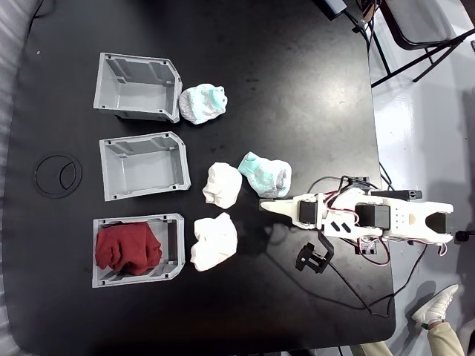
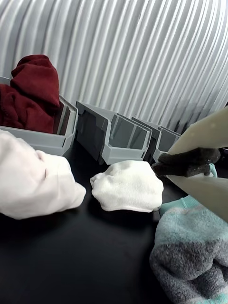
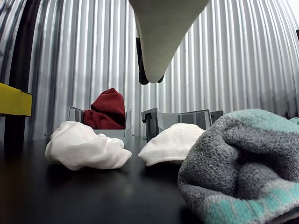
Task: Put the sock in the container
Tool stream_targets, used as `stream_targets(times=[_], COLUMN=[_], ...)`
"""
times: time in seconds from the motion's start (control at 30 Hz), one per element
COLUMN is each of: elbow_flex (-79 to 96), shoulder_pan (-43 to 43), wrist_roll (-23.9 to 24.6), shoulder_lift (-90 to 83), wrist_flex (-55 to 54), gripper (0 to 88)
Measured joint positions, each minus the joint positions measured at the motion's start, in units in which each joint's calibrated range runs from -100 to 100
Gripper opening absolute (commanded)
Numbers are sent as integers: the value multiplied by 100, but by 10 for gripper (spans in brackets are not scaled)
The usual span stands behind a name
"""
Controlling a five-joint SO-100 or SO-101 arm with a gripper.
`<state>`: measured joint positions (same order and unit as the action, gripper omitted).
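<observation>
No brand, label or writing can be read on anything here. In the fixed view the white arm lies low over the black table [image 1: 282, 74], reaching leftward from the right side, its gripper [image 1: 266, 205] tapering to a point. The mint-teal sock [image 1: 264, 174] sits just beside and above that tip in this view; whether they touch I cannot tell. In the wrist view the gripper [image 2: 190, 166] hangs over the sock [image 2: 192, 251], its fingers nearly together with nothing held. Three grey bins line the left of the fixed view; the middle container [image 1: 143, 166] stands empty, well apart from the sock. Two white balled socks [image 1: 221, 184] lie between.
</observation>
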<state>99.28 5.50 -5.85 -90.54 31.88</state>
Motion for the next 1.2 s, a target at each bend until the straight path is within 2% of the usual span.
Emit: stream_targets(times=[0.97,1.2], elbow_flex=[0,-1000], shoulder_pan=[0,0], wrist_roll=[0,0], shoulder_lift=[0,17], wrist_flex=[0,202], gripper=[13,12])
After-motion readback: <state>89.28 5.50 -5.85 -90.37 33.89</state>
